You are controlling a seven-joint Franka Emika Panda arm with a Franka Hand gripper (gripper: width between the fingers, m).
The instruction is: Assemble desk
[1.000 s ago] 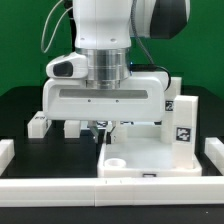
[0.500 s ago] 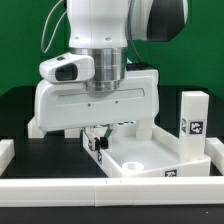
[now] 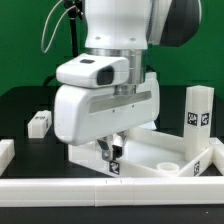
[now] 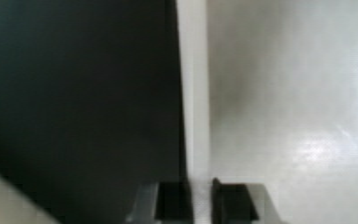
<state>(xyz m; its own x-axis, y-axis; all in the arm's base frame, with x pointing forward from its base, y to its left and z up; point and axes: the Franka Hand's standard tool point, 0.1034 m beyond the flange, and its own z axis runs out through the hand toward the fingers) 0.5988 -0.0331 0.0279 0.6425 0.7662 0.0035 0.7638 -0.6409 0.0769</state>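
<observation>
Hand (image 3: 112,153) pinches 1 tabletop (image 3: 160,168) rim w/ 2 legs (image 3: 40,122) (image 3: 198,118) nearby.

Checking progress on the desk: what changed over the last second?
The gripper, still shut on the rim of the tabletop, turned and dragged it toward the exterior view's right; the upright leg at its corner went along. The small leg lying at the exterior view's left stayed put.
</observation>
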